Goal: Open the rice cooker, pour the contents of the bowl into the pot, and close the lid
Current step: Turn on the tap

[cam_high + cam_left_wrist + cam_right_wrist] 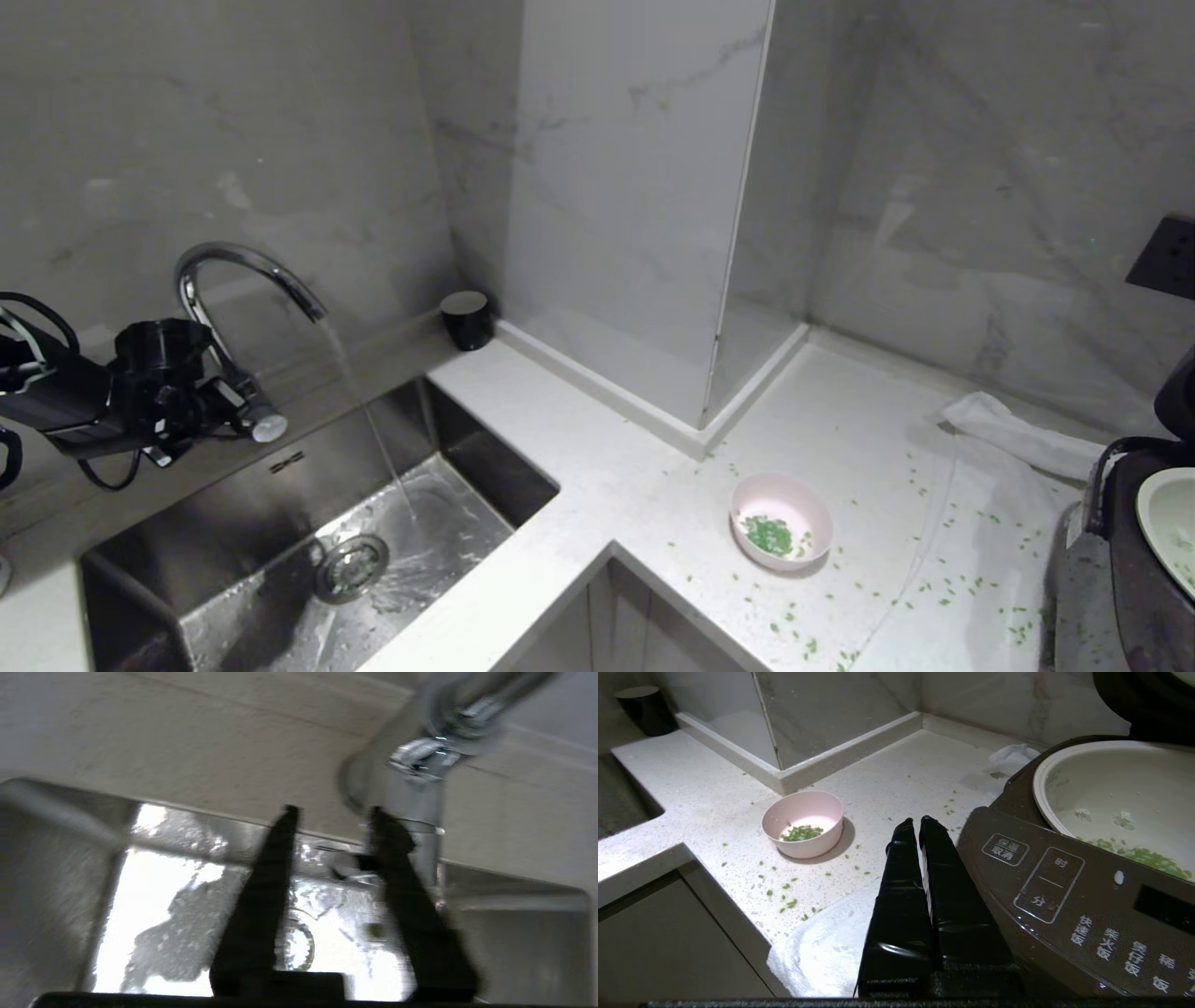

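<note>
At the left edge of the head view our left gripper sits by the faucet, its fingers parted with nothing between them in the wrist view, just beside the faucet's lever, while water runs into the sink. Our right gripper shows only in its own wrist view, fingers pressed together and empty, just beside the rice cooker. The lid is already raised and the pot holds some green bits. The bowl, lower centre, still holds contents and stands well apart from both grippers. The risks we judge: the tap left running, and a wet bowl slipping on the bit-strewn counter or the cloth when gripped.
</note>
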Available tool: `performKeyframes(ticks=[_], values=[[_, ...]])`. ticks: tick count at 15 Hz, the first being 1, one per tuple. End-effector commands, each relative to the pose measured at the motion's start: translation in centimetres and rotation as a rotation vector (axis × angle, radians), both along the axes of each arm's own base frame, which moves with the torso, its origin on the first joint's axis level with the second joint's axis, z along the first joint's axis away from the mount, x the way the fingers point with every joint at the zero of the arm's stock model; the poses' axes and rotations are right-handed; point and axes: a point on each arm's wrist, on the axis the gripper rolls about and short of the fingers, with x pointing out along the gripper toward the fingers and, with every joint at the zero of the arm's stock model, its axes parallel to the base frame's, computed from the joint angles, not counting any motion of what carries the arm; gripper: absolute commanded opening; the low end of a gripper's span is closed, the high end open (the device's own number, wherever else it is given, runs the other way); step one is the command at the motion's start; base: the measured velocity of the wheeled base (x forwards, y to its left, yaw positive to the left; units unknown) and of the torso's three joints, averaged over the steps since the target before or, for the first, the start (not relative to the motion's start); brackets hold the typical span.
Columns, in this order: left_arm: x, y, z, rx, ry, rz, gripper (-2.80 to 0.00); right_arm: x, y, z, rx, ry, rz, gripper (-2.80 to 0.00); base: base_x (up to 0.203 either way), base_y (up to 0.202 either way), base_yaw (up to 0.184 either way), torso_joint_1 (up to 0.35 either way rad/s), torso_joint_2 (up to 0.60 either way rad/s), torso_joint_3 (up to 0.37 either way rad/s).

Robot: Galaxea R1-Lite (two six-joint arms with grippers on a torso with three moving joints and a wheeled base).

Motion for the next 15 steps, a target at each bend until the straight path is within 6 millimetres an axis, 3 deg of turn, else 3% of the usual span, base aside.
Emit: performKeyframes(ticks=[1, 6, 10, 13, 15], values=[[0.1, 0.0, 0.2, 0.000, -0.014, 0.003, 0.00, 0.0, 0.0, 0.0, 0.000, 0.001, -0.001, -2.80, 0.000, 0.000, 0.000, 0.000, 0.00, 0.000], [0.0, -0.1, 0.4, 0.001, -0.019, 0.002, 0.00, 0.0, 0.0, 0.0, 0.000, 0.001, -0.001, -2.80, 0.000, 0.000, 0.000, 0.000, 0.00, 0.000], [-0.7, -0.3, 2.4, 0.007, -0.054, -0.001, 0.00, 0.0, 0.0, 0.0, 0.000, 0.001, -0.001, -2.80, 0.000, 0.000, 0.000, 0.000, 0.00, 0.000], [-3.1, -1.7, 4.3, -0.009, -0.062, -0.045, 0.00, 0.0, 0.0, 0.0, 0.000, 0.001, -0.001, -2.80, 0.000, 0.000, 0.000, 0.000, 0.00, 0.000], [-6.1, -3.1, 5.5, -0.062, -0.062, -0.146, 0.00, 0.0, 0.0, 0.0, 0.000, 0.001, -0.001, -2.80, 0.000, 0.000, 0.000, 0.000, 0.00, 0.000]])
